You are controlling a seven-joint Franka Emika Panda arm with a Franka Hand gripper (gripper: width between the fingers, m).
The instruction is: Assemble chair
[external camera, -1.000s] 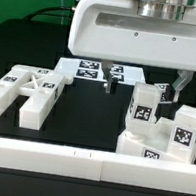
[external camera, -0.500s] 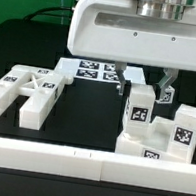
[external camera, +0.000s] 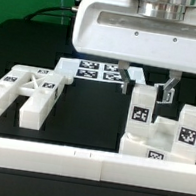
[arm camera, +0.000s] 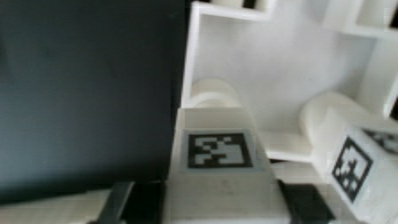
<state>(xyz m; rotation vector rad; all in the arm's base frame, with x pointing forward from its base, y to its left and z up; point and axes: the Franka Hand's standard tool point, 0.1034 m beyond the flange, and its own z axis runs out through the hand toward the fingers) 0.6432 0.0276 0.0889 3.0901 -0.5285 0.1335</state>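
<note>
Fingers are clamped on the top of the upright white block now, one on each side. A second ago they hung wide open with the block between them, so what's new is that the gripper pinched in. We'd call that the grab done, screwing under way.

From the wrist view we see the block's tagged face dead centre with the dark fingers flanking it at the edge of the picture. It looks like solid contact on both sides, but that view is blurry, so we can't swear the pads sit flat.

Where the chair bits are:
- the gripped block stands upright in the chair-part cluster on the exterior view's right, touching its neighbours
- the H-shaped frame lies flat on the black table, well apart, on the exterior view's left
- the marker board sits flat behind, untouched

For the task, this means one piece is in hand and being screwed into the white base. Our guess: the next bit needs a little more turning before the fingers let go.
</note>
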